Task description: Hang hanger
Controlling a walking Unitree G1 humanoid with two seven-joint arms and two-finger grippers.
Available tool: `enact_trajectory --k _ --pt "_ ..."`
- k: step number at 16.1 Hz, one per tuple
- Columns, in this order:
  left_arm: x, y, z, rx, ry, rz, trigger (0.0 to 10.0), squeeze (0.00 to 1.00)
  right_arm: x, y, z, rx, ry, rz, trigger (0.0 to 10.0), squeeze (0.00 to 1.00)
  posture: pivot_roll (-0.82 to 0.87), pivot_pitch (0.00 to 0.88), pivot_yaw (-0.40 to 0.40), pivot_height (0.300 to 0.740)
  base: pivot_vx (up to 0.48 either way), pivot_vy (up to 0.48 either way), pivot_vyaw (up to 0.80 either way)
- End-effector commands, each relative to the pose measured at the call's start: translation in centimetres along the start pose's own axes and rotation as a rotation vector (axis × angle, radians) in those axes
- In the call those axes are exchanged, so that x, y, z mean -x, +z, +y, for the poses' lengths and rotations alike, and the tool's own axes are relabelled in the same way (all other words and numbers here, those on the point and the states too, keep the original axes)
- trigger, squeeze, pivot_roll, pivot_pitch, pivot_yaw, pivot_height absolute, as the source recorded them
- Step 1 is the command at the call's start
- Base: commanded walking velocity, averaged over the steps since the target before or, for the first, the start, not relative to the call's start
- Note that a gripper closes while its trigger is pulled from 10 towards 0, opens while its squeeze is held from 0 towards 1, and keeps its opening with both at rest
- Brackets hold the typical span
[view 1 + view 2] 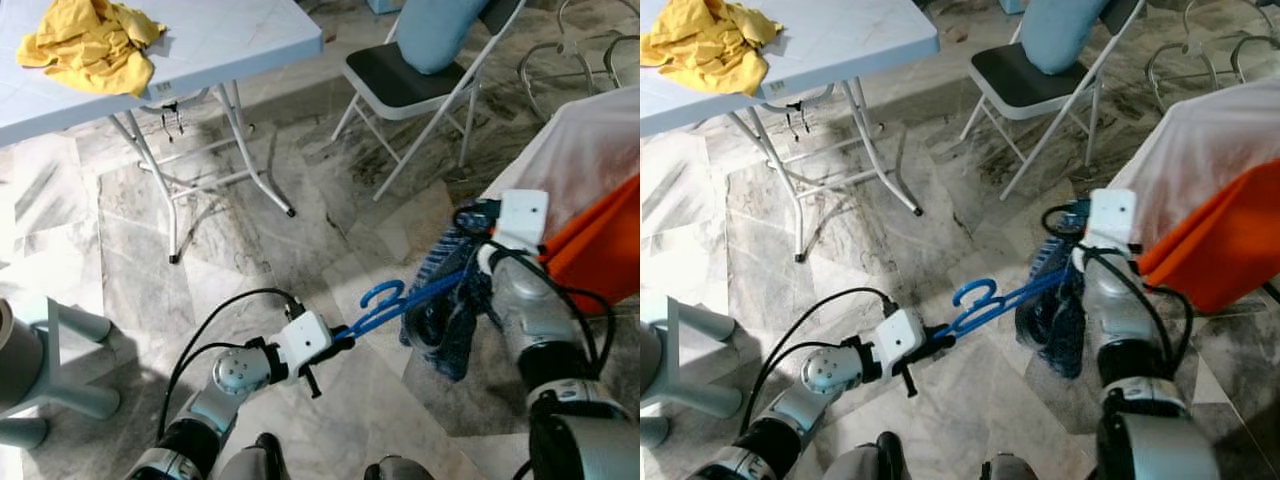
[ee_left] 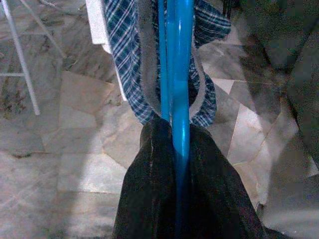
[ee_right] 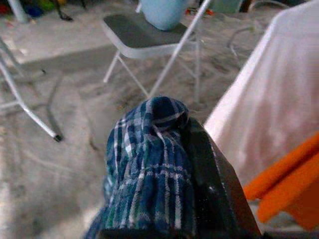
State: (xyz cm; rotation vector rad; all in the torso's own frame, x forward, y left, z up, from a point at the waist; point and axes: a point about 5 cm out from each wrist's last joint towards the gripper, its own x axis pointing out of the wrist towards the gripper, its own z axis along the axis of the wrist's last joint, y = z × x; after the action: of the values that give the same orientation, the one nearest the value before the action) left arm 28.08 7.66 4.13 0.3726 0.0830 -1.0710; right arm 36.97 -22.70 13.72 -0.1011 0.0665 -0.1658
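Note:
A blue plastic hanger (image 1: 400,300) lies level above the marble floor between my two arms, its hook (image 1: 385,293) curling up near my left hand. My left gripper (image 1: 338,334) is shut on the hanger's end by the hook. In the left wrist view the blue bar (image 2: 180,99) runs out from between the black fingers (image 2: 144,199). A blue plaid garment (image 1: 448,315) hangs from the far end. My right gripper (image 1: 470,222) is shut on the top of this plaid cloth (image 3: 149,169), which covers most of its fingers (image 3: 214,184).
A white garment (image 1: 585,150) and an orange one (image 1: 600,250) hang at the right, close to my right arm. A folding chair (image 1: 410,80) with a light-blue cushion stands ahead. A folding table (image 1: 220,45) with a yellow cloth (image 1: 90,45) stands at the far left.

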Motion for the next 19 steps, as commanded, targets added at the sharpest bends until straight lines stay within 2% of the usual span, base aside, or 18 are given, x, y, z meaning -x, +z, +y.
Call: enact_trajectory --k 1,4,8,11,14,16,18,19 --pt "0.4 -0.7 -0.5 0.003 -0.02 0.021 0.0 0.0 -0.1 0.1 -0.6 0.01 -0.029 0.003 0.0 0.0 -0.1 0.188 0.043 0.74 0.0 0.0 0.0" --pt "1.0 -1.0 -0.3 0.016 -0.005 0.007 0.0 0.0 0.4 -1.7 -3.3 0.07 -0.141 0.078 0.0 0.0 -0.09 0.189 0.041 0.74 0.0 0.0 0.0" --pt "1.5 -1.1 0.2 0.003 0.057 0.002 0.0 0.0 1.5 -4.0 -5.2 0.067 -0.259 0.149 0.0 0.0 -0.09 0.188 0.04 0.74 0.0 0.0 0.0" --pt "2.0 -1.3 0.8 -0.005 0.118 0.011 0.0 0.0 1.9 -4.6 -5.3 0.038 -0.27 0.154 0.0 0.0 -0.09 0.188 0.043 0.74 0.0 0.0 0.0" --pt "2.3 -1.2 1.4 -0.002 0.124 0.005 0.0 0.0 2.5 -5.9 -5.7 0.045 -0.296 0.198 0.0 0.0 -0.09 0.187 0.044 0.74 0.0 0.0 0.0" --pt "2.3 -0.9 1.6 0.016 0.14 -0.022 0.0 0.0 3.0 -6.4 -6.2 0.081 -0.333 0.204 0.0 0.0 -0.09 0.185 0.042 0.74 0.0 0.0 0.0" --pt "2.4 -1.1 1.6 0.003 0.123 0.013 0.0 0.0 3.3 -6.4 -6.9 0.104 -0.377 0.182 0.0 0.0 -0.09 0.185 0.045 0.74 0.0 0.0 0.0" --pt "2.5 -1.7 1.4 0.002 0.095 0.073 0.0 0.0 3.2 -6.0 -7.0 0.083 -0.38 0.155 0.0 0.0 -0.09 0.187 0.048 0.74 0.0 0.0 0.0"
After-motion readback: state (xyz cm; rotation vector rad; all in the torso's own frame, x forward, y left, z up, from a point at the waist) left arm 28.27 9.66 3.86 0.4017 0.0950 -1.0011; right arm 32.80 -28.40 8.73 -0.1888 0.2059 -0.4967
